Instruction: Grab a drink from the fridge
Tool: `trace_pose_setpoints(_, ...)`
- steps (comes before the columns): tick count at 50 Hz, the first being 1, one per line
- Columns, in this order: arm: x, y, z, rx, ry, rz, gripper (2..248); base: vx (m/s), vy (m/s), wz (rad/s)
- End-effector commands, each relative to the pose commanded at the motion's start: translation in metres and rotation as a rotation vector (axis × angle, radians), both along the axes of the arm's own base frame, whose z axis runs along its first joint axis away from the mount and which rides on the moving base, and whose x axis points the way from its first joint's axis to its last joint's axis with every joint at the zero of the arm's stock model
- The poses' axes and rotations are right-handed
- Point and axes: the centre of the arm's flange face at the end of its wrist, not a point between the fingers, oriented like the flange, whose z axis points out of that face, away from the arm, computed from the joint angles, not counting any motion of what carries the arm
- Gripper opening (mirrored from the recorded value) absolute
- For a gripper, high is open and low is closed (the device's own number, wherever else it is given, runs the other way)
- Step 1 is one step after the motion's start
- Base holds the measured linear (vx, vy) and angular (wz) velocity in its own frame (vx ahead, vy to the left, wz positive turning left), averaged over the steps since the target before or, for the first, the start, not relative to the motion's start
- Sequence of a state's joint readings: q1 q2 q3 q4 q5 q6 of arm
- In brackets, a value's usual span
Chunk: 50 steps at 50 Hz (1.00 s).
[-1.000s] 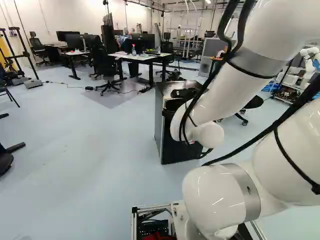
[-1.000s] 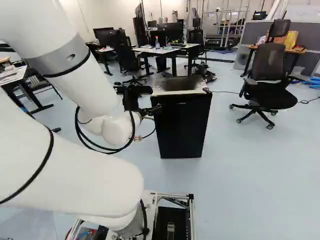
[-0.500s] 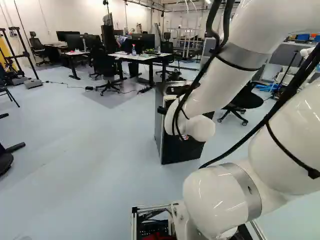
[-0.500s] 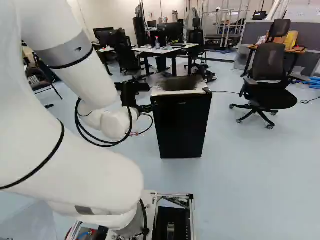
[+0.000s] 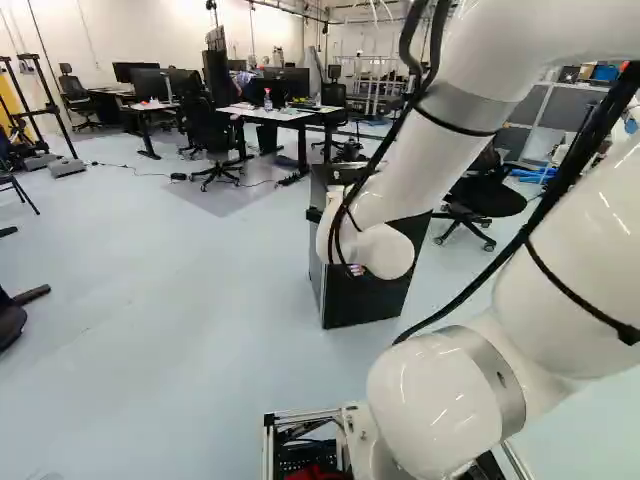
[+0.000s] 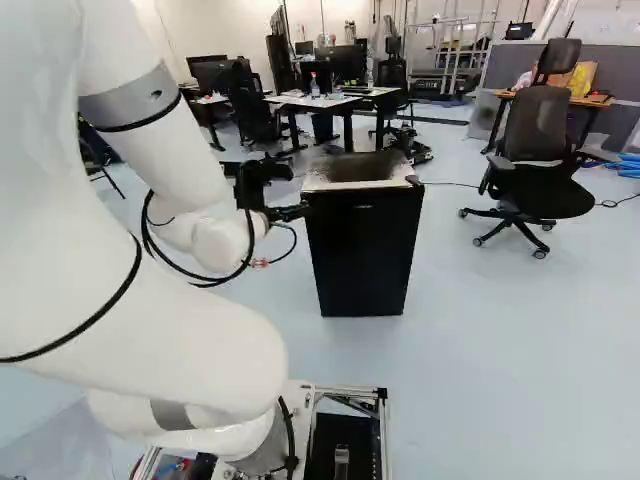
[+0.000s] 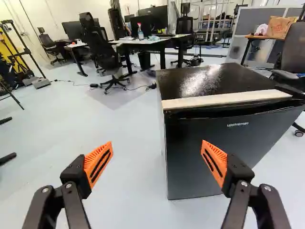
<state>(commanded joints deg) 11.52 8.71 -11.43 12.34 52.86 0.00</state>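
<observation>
My gripper (image 6: 293,212) is beside the upper left front of the black fridge (image 6: 365,250) in the right base view; whether they touch there cannot be told. The wrist view shows the gripper (image 7: 157,147) open, its orange pads wide apart with only floor and part of the fridge front (image 7: 209,157) visible beyond. One finger lines up with the fridge door, the other with bare floor beside it. The door appears shut, beneath a pale strip (image 7: 224,100) along the top's front edge. From the left base view, my wrist covers part of the fridge (image 5: 365,300). No drink inside the fridge is visible.
An office chair (image 6: 540,165) stands right of the fridge in the right base view. Desks (image 6: 335,103) with monitors and more chairs are behind it. Equipment on a wheeled base (image 7: 41,83) lies far off on the fridge's other side. Part of another robot (image 5: 592,150) shows.
My arm has swung leftward in the left base view, carrying the open gripper a little left beside the fridge. The upper arm has shifted too. Base and fridge have stayed put.
</observation>
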Motion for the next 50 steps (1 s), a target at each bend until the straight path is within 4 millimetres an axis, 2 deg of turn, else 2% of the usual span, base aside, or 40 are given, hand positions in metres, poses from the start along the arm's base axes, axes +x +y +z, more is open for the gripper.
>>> trace_pose_setpoints(17,0.013,0.018,-0.005,0.011,-0.024,-0.002,247,0.000,0.000,0.000)
trace_pose_setpoints(50,0.051,0.053,-0.028,0.022,-0.049,-0.075,247,0.000,0.000,0.000)
